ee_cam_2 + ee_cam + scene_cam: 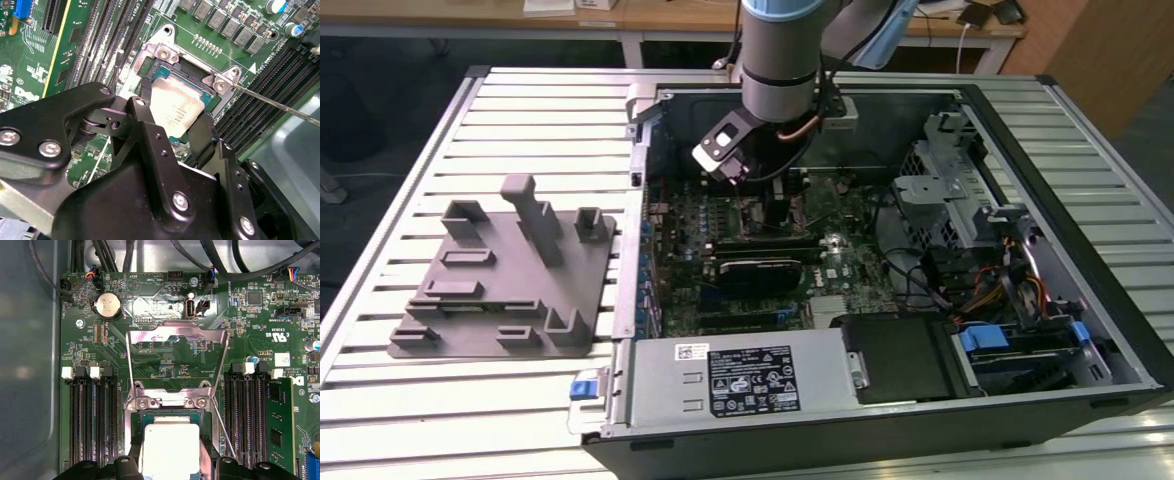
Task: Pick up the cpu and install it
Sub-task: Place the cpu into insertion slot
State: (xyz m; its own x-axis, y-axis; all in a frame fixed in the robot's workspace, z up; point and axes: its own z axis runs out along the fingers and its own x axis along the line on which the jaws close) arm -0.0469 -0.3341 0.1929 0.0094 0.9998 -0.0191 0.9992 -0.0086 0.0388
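While the Universal Robots arm (781,50) reaches down into the case, the black two-finger gripper (172,117) sits directly over the black square socket with its metal frame (167,401).

- Gripper: the fingers (144,120) are pressed against two opposite edges of the small flat square cpu with the shiny silver metal top (177,102), pinching it between them.
- The cpu lies within the socket's opening, level with the frame. Whether it is fully seated cannot be told.
- The silvery load plate (175,331) is hinged at the socket's edge and stands open at a tilt over the green motherboard (80,340).
- A thin bare-metal lever rod (275,102) runs out from one socket corner.
- Black memory slots (92,415) flank the socket on both sides.
- A round silver coin battery (108,305) sits beyond the load plate, further from the socket.
- Exterior view: the socket is deep inside the open black computer case (787,440). A grey plastic fixture plate with upright posts (494,300) lies well apart from the socket, outside the case on the exterior view's left, on the slatted metal table (454,420).
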